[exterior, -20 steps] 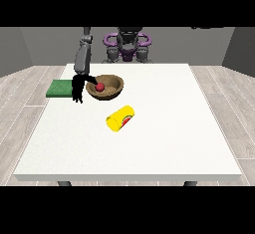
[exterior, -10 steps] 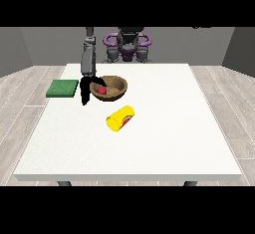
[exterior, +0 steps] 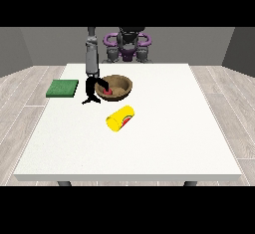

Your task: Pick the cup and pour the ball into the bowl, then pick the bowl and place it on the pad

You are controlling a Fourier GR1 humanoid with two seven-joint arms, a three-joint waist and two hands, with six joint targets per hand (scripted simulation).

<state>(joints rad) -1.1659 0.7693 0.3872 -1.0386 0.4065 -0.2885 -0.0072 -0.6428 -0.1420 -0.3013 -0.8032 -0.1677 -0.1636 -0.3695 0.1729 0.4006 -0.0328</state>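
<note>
White tabletop (exterior: 149, 148), no legible markings: brown bowl (exterior: 122, 83) holding red ball (exterior: 108, 92); yellow cup (exterior: 121, 119) on its side nearby; green pad (exterior: 63, 88) at left; robot hand (exterior: 93, 89) at view's left, lowered since earlier, fingers hooked over bowl's left rim.

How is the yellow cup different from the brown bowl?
The yellow cup lies tipped on its side, while the brown bowl sits upright. The cup is bright yellow with a red mark on its outer side; the bowl is brown and wider. The bowl holds the red ball, and nothing shows in the cup. The hand at the view's left is at the bowl's rim; no hand is near the cup. Both rest on the white table.
</note>
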